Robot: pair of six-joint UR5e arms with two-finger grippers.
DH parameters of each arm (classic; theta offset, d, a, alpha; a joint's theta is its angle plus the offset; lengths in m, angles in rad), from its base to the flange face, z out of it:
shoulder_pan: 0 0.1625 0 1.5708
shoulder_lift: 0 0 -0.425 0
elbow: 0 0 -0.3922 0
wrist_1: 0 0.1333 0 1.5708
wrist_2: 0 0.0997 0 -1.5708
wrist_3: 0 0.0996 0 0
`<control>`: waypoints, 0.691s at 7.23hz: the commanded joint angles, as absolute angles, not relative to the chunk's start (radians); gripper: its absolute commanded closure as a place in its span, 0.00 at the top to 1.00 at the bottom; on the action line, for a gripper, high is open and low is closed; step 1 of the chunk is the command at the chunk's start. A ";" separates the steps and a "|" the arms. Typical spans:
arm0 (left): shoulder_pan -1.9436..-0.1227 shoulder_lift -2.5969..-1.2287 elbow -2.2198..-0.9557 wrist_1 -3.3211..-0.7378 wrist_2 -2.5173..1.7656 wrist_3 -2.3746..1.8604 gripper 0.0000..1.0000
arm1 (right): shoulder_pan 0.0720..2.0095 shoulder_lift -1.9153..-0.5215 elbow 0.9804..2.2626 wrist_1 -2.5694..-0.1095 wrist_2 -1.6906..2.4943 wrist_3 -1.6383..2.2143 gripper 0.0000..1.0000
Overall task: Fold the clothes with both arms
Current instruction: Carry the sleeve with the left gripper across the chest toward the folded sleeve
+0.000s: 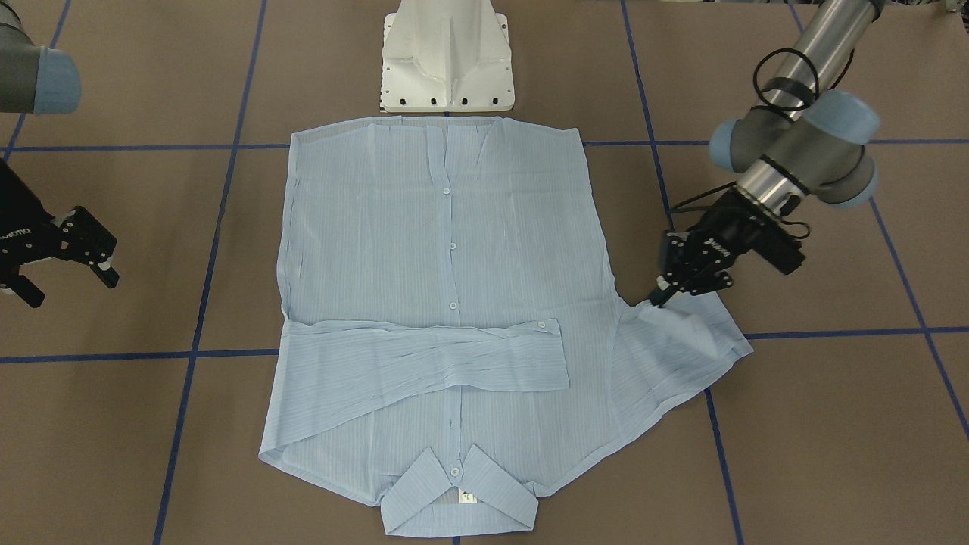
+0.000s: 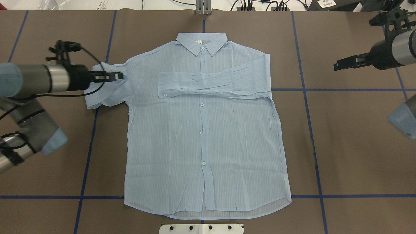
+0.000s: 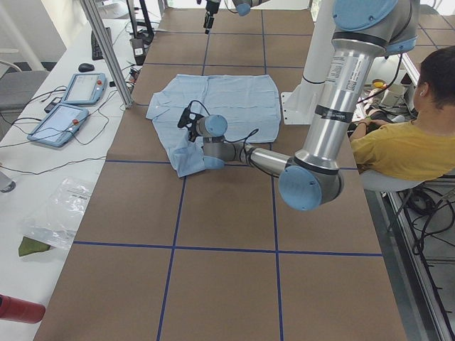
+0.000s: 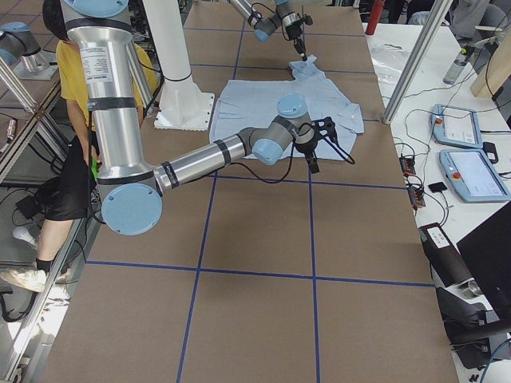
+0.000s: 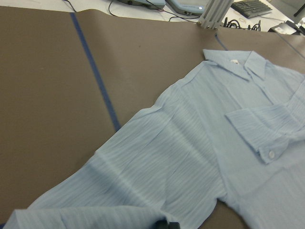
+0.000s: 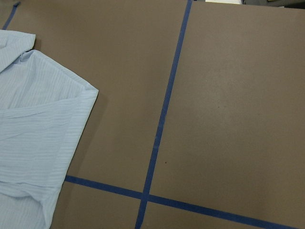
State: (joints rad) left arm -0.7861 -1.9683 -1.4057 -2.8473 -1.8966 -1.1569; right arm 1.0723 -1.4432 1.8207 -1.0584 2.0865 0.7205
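Brown table w/ blue tape grid [image 2: 357, 146] held everything. Left black two-finger gripper [image 1: 660, 298] was pinched shut on one sleeve [image 1: 681, 341] of thin light-blue striped button-up shirt [image 2: 201, 139], spread flat, buttons up, other sleeve [image 2: 211, 84] folded across its chest. Right black gripper [image 1: 72, 288] hung wide open, empty, well off shirt's opposite side.

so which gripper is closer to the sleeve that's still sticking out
Left. The left gripper is pinching that sleeve itself; the right gripper hangs open beyond the opposite side of the shirt, touching nothing.
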 commanded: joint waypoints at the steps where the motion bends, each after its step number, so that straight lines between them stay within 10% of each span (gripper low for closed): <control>1: -0.707 -2.220 -1.364 -2.595 -1.878 -1.239 0.00 | 1.072 -1.440 1.819 -1.058 2.086 0.721 1.00; 5: -0.640 -2.377 -1.332 -2.439 -1.794 -1.255 0.00 | 1.072 -1.437 1.819 -1.058 2.085 0.721 1.00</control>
